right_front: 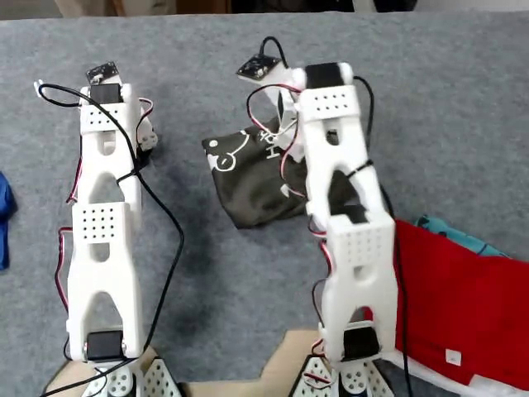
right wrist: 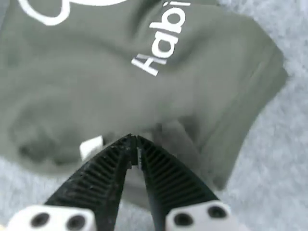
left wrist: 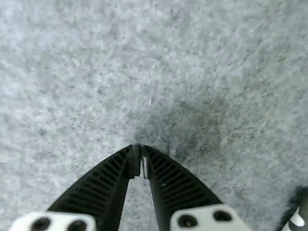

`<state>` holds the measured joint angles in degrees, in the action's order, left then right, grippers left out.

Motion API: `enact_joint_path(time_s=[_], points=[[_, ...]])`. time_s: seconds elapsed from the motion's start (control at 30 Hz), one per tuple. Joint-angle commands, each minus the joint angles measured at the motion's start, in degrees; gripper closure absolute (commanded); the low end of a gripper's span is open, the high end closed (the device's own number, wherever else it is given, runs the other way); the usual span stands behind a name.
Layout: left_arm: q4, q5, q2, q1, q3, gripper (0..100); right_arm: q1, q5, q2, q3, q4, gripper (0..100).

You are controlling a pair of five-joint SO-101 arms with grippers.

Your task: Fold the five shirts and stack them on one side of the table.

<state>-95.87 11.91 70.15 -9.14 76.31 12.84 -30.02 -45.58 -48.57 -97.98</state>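
Right end effector [right wrist: 134,144] clenched, tips together, no cloth visibly pinched between them; poised directly above the dark olive shirt [right wrist: 96,96]. Left end effector [left wrist: 139,154] likewise clenched, over bare grey table [left wrist: 216,57] just beside that shirt.

Likely hazards: descent with tips closed, pressing and bunching the cloth instead of gripping it; a pinch through several layers at once, dragging the whole bundle rather than turning one fold.

Dark olive shirt: crumpled, loosely doubled over, white print uppermost, small white label exposed, edges not yet squared. Red shirt [right_front: 463,306] apart from it, spread over a teal one [right_front: 450,233].
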Motion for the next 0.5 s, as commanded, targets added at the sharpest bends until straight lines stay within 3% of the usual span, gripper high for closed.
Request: enact_joint_path(time_s=[0.0, 0.23, 0.47], points=[[0.44, -0.44, -0.13, 0.53, 2.11, 97, -0.13, 0.88, -6.46, -8.22, 0.35, 99.3], [0.44, -0.44, -0.13, 0.53, 2.11, 97, -3.03, 0.62, -13.14, -17.54, -4.48, 99.3], [0.44, -0.44, -0.13, 0.53, 2.11, 97, -7.52, 0.53, -5.05, -8.04, -4.48, 99.3]])
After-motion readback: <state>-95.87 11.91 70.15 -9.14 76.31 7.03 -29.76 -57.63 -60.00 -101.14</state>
